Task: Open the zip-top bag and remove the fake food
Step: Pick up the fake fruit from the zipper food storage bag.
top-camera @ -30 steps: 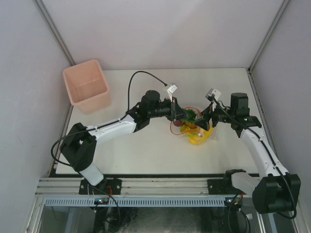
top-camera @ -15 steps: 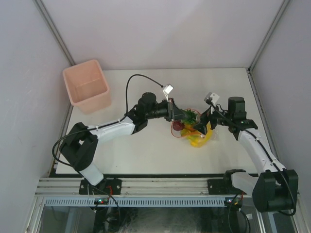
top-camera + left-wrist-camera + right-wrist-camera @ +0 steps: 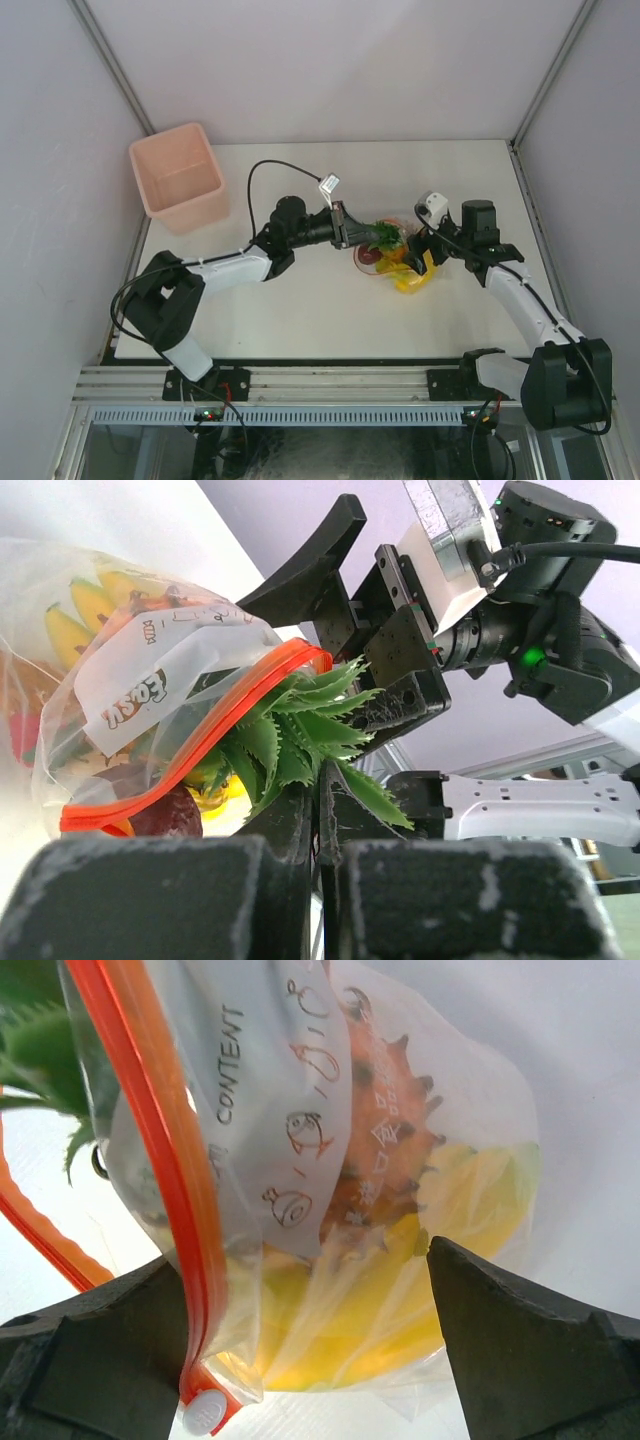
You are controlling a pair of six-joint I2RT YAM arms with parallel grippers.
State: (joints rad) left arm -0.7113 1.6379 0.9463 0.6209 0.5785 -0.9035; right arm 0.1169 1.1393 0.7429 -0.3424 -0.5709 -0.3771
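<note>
Jaws of the left gripper (image 3: pixel 318 815) are pinched shut on the green leafy top (image 3: pixel 300 735) of a toy pineapple, which pokes out through the open mouth of the zip-top bag (image 3: pixel 130 680). The bag's red-orange zip strip (image 3: pixel 205 742) curves loosely around the leaves, so the seal is already parted. The right gripper (image 3: pixel 305 1280) sits on the far side with its jaws spread wide, 1 on each side of the end of the zip strip. They seem to cradle it rather than clamp it, though the close view leaves that unsure. The rest of the fake food (image 3: pixel 340 1350) lies inside: a yellow banana bunch at the bottom, the orange pineapple body (image 3: pixel 375 1140) above it, and a dark red piece (image 3: pixel 165 815) near the mouth.

The bag is thin, crinkly film, probably light and slippery, so it would likely lift with the pineapple unless held down. The best holds look like the stiffer zip strip or a fold of film beside it. The plastic leaves are springy and could slip from a narrow pinch.

The bag rests on the white table (image 3: pixel 300 320), right of centre, between the 2 arms. Bare tabletop lies around it. The pink bin (image 3: pixel 178 178) stands well apart at the far left corner, and the side walls are not near.
</note>
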